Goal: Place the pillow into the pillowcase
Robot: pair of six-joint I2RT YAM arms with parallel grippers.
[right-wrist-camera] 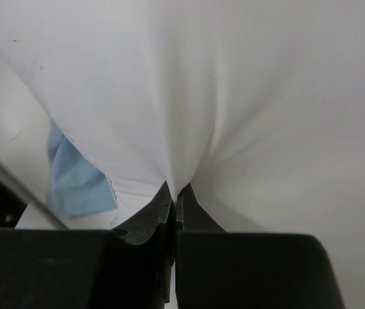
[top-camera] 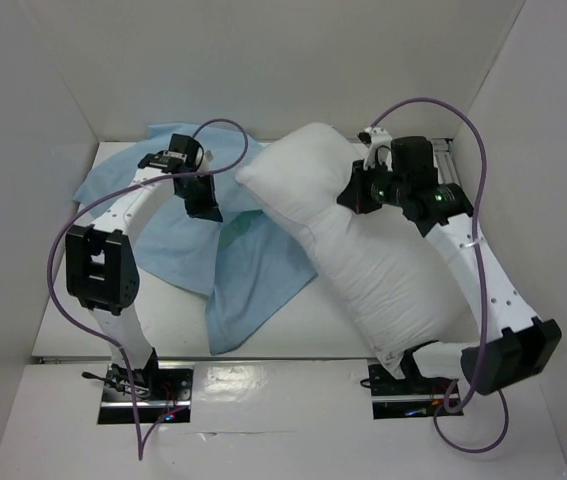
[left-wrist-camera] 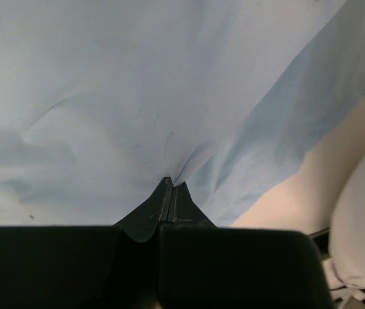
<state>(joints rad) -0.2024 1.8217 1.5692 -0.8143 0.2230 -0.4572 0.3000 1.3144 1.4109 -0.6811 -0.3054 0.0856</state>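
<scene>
the pillow (top-camera: 373, 265) lies diagonally on the bench (top-camera: 313, 325), long axis running far-left to near-right; right claw (right-wrist-camera: 174, 190) is clamped on its fabric; left claw (left-wrist-camera: 171, 185) is clamped on the pillowcase (left-wrist-camera: 137, 96)

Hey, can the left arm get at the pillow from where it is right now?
Probably yes. A corner of the pillow lies close beside the left gripper, with nothing between them. But that gripper is shut on the pillowcase, so it would have to let go first.
</scene>
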